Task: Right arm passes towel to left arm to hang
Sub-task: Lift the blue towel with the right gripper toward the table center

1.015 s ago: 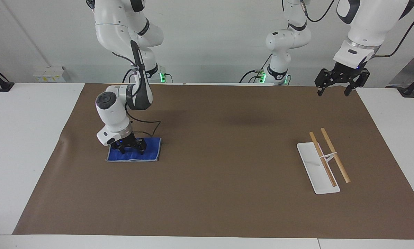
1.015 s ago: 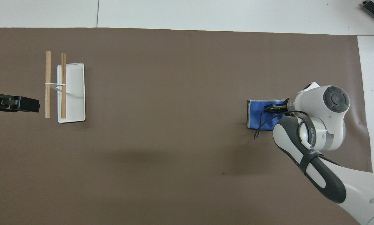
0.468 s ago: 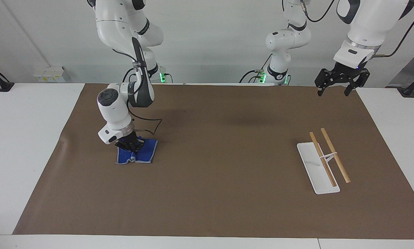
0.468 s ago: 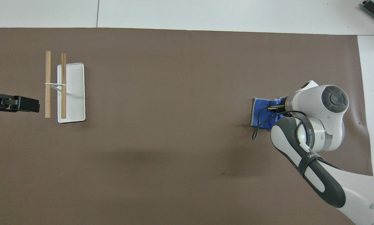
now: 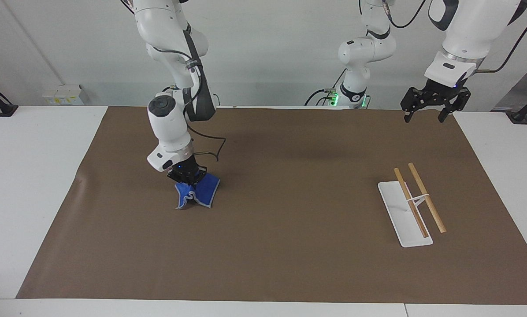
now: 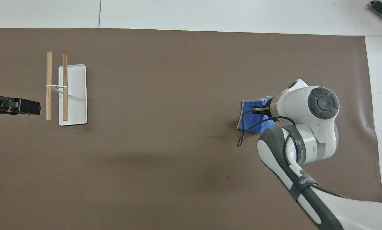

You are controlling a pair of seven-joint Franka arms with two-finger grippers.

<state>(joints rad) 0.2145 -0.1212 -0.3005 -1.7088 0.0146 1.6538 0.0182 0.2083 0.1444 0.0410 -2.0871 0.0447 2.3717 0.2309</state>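
The blue towel (image 5: 197, 192) with its pale edge hangs bunched from my right gripper (image 5: 188, 178), which is shut on its top. Its lower corners hang just above or on the brown mat. From overhead the towel (image 6: 251, 118) shows beside the right wrist, which hides part of it. My left gripper (image 5: 426, 115) waits open, raised over the mat's edge at the left arm's end. In the overhead view only the left gripper's dark tip (image 6: 25, 106) pokes in at the edge.
A white tray (image 5: 398, 215) with two wooden rods (image 5: 417, 202) on a wire stand sits at the left arm's end of the brown mat (image 5: 290, 229). The tray (image 6: 77, 95) and rods (image 6: 49, 86) show in the overhead view too.
My right gripper shut on the flat towel, lifted it so it bunched up, and carried it toward the middle of the table. The left arm has not moved.
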